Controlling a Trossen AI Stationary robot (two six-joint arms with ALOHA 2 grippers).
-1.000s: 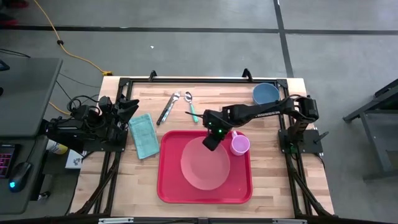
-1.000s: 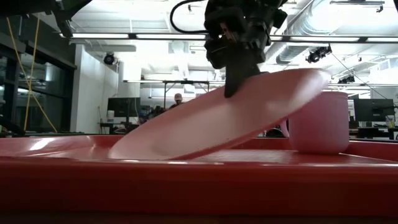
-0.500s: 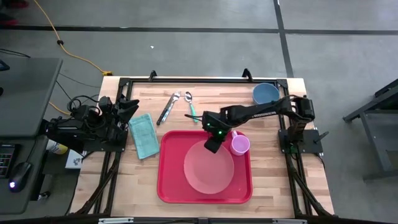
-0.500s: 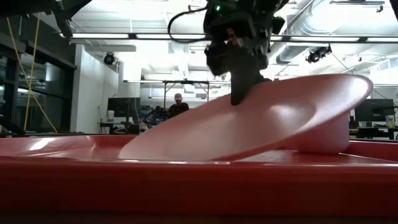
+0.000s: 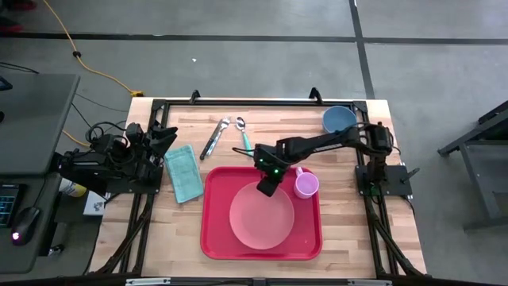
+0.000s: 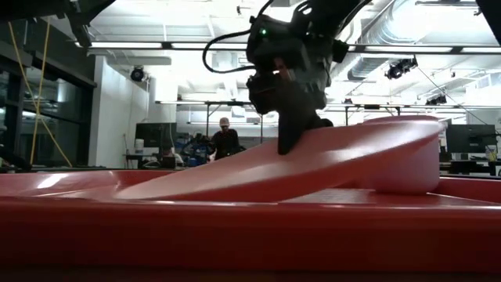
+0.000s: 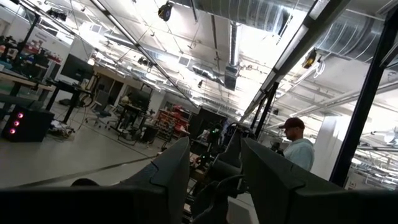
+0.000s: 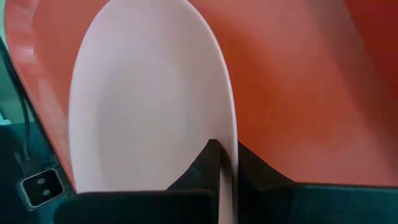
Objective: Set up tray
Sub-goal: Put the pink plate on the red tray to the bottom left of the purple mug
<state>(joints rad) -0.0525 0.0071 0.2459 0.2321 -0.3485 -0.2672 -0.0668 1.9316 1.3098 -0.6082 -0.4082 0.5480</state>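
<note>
Right gripper (image 5: 270, 188) pinches tilted pink plate's (image 5: 262, 216) far rim over the tray (image 5: 214, 238); lower it flat before releasing, clear of the pink cup (image 5: 306, 185); left gripper (image 5: 163, 137) fingers spread, parked left.

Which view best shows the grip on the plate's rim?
The right wrist view: the right gripper straddles the plate rim, jaws shut on it. The low view shows the plate tilted, far edge raised over the tray. The high view shows only its place. The left wrist view misses it.

The large red plastic rectangular tray (image 5: 213, 238) lies mid-surface. In it sit the round pink plate (image 5: 260, 222) and, at its right rear corner, a small pink plastic cup (image 5: 306, 185). Left lies a teal rectangular folded cloth (image 5: 183, 172); behind, a metal spoon (image 5: 242, 132).
</note>
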